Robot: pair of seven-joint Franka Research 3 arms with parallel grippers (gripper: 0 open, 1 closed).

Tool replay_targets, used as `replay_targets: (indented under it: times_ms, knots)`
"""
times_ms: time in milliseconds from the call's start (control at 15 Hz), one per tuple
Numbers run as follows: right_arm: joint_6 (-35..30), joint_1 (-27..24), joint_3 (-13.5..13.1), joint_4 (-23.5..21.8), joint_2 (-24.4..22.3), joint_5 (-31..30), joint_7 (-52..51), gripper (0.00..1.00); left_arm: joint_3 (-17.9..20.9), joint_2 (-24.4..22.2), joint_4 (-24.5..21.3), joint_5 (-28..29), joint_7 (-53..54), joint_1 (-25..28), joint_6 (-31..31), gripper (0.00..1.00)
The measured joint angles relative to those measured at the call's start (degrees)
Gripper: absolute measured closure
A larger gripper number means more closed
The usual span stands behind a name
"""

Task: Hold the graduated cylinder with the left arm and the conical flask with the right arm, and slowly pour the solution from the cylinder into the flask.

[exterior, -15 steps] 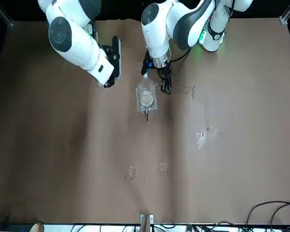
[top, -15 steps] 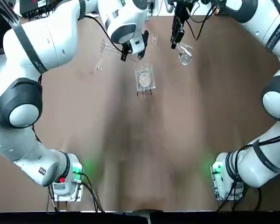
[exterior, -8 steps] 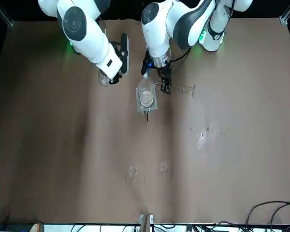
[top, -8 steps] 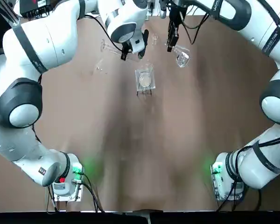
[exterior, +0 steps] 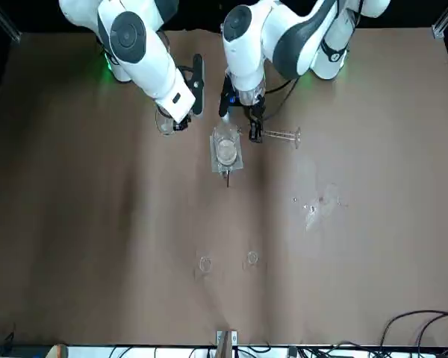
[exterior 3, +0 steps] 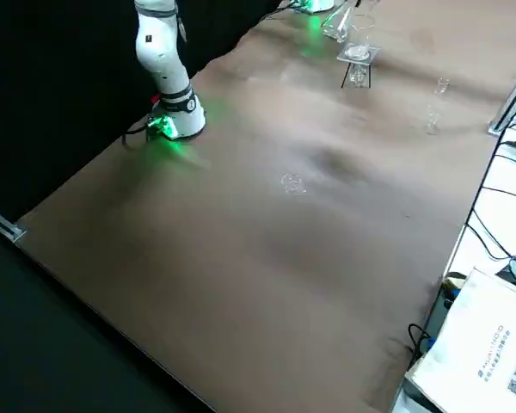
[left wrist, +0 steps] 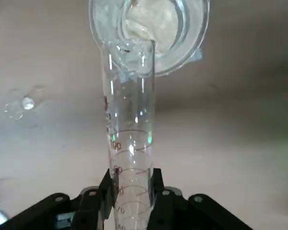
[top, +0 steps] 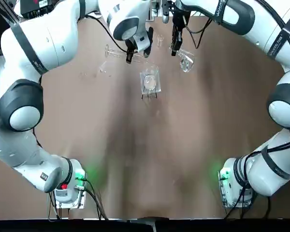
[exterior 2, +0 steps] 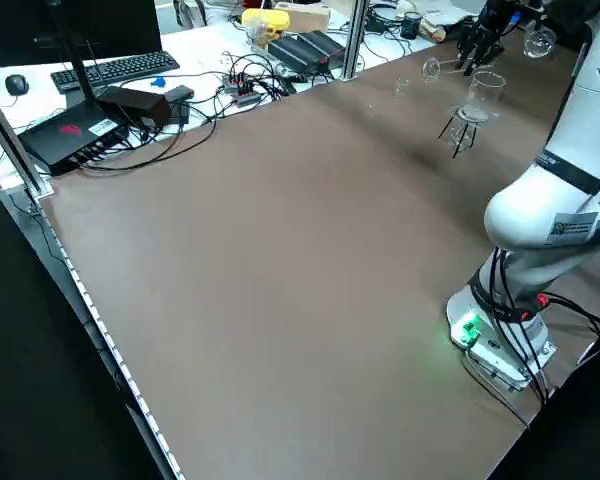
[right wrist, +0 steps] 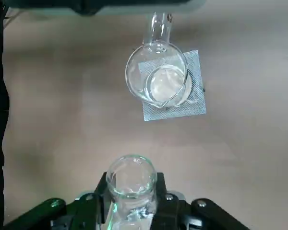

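My left gripper [top: 135, 52] is shut on the graduated cylinder [top: 117, 51], which lies nearly level above the table at the far middle. In the left wrist view the cylinder [left wrist: 129, 139] runs out from between the fingers, its spout toward a beaker. My right gripper [top: 176, 44] is shut on the neck of the conical flask [top: 186, 62], held tilted in the air just right of the beaker. The front view shows the flask [exterior: 166, 123] below the right gripper [exterior: 184, 118] and the cylinder [exterior: 278, 135] beside the left gripper [exterior: 254, 131]. The flask's mouth [right wrist: 131, 178] shows in the right wrist view.
A beaker with white contents [top: 150, 81] stands on a wire-gauze stand [exterior: 226, 165] between the two grippers. Tiny glass pieces [exterior: 204, 263] lie on the brown table [top: 150, 159] toward the camera across from the robot. Cables and a keyboard [exterior 2: 110, 68] sit beyond the table's edge across from the robot.
The right gripper has carried the flask toward the beaker and the left gripper. The left gripper and the cylinder have barely shifted.
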Motion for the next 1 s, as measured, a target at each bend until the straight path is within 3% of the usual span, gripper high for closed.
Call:
replay_targets:
  times_ms: [600, 1000]
  knots:
    - [0.97, 3.43, 0.03, 0.43, 1.23, -3.44, 3.63, 0.61, 0.01, 0.01, 0.62, -18.8, 10.15, 7.63, 5.36, 0.66]
    - [2.12, 5.58, 0.03, 0.67, 2.64, -6.57, 5.83, 0.61, 0.06, 0.04, 0.54, -41.87, 28.12, 17.27, 6.13, 0.66]
